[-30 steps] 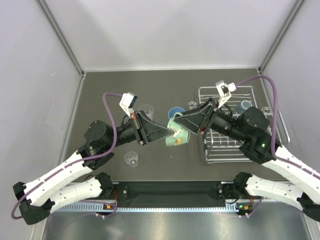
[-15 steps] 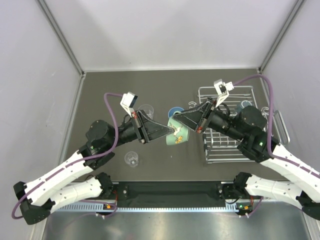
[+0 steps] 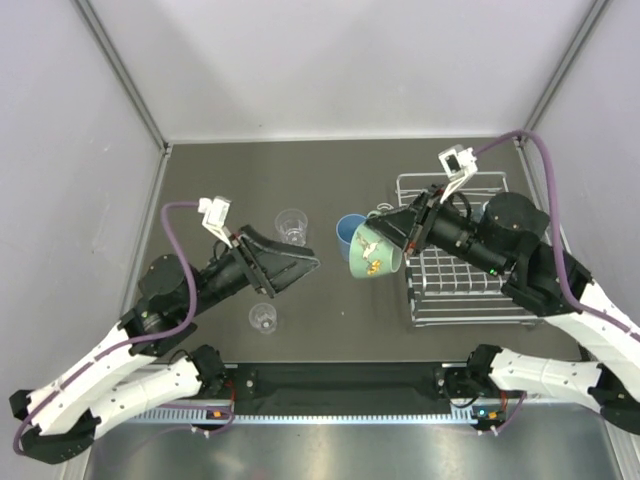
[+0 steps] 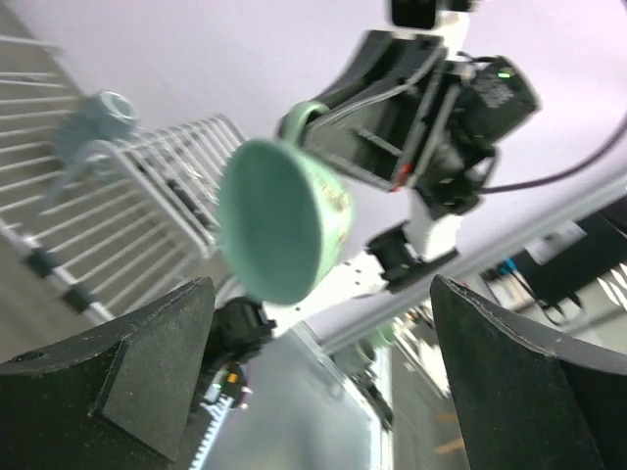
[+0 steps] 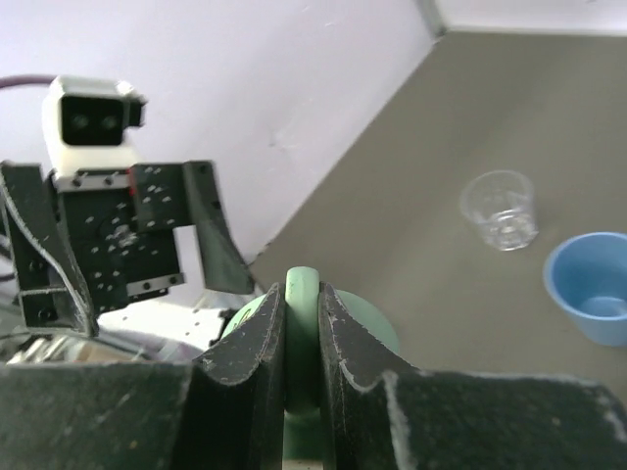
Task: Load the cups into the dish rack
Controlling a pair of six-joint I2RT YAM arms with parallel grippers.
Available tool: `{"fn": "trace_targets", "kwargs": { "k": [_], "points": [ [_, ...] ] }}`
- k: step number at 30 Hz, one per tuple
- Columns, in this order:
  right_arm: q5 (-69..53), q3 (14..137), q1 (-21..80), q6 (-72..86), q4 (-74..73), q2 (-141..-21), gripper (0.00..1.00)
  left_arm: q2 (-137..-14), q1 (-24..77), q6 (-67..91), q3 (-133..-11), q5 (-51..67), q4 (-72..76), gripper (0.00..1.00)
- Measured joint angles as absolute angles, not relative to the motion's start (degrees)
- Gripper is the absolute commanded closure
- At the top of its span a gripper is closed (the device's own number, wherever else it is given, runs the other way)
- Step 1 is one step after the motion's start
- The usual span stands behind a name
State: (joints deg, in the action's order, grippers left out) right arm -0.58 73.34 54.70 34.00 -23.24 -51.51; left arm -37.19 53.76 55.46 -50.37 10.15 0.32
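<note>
The handover is done. A second ago both grippers met at the mug (image 3: 371, 257) in mid-table. Now the left gripper (image 3: 300, 268) has pulled back toward its own side with its jaws spread wide and nothing between them; its wrist view shows the mug hanging free ahead of the two parted fingers. The right gripper (image 3: 386, 234) alone carries the mug, clenched on the green handle (its wrist view shows both fingers pressed flat against the loop).

The mug hangs in the air, tipped on its side with its mouth toward the left arm. It is just left of the rack (image 3: 463, 302), not yet over it, with the blue tumbler (image 3: 347, 231) close behind.

For the task, this means the mug has reached the arm that can get to the rack. What is left for this cup, I judge, is a swing rightward over the wires and a set-down.

One cup (image 4: 96, 121) already sits in the rack. Two clear tumblers, a larger (image 3: 291, 225) and a smaller (image 3: 263, 318), stand on the table by the left arm.
</note>
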Motion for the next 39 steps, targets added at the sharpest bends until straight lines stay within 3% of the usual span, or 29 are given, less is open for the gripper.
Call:
{"fn": "trace_targets", "kwargs": {
  "k": [7, 12, 22, 39],
  "points": [
    [9.9, 89.1, 53.7, 28.2, -37.8, -58.5, 1.0, -33.3, 53.8, 49.0, -53.6, -1.0, -14.6, 0.1],
    [14.6, 100.3, 47.4, 23.6, -47.9, -65.4, 1.0, -33.4, 53.8, 46.3, -54.5, -4.3, -21.6, 0.14],
    [12.5, 111.2, 23.4, 16.0, -59.7, -75.1, 1.0, -32.3, 53.8, 46.4, -48.2, -1.1, -23.2, 0.15],
    [6.7, 125.1, 12.2, 15.6, -68.1, -100.0, 1.0, -25.5, 53.8, 47.5, -42.5, 3.9, -23.7, 0.15]
  ]
}}
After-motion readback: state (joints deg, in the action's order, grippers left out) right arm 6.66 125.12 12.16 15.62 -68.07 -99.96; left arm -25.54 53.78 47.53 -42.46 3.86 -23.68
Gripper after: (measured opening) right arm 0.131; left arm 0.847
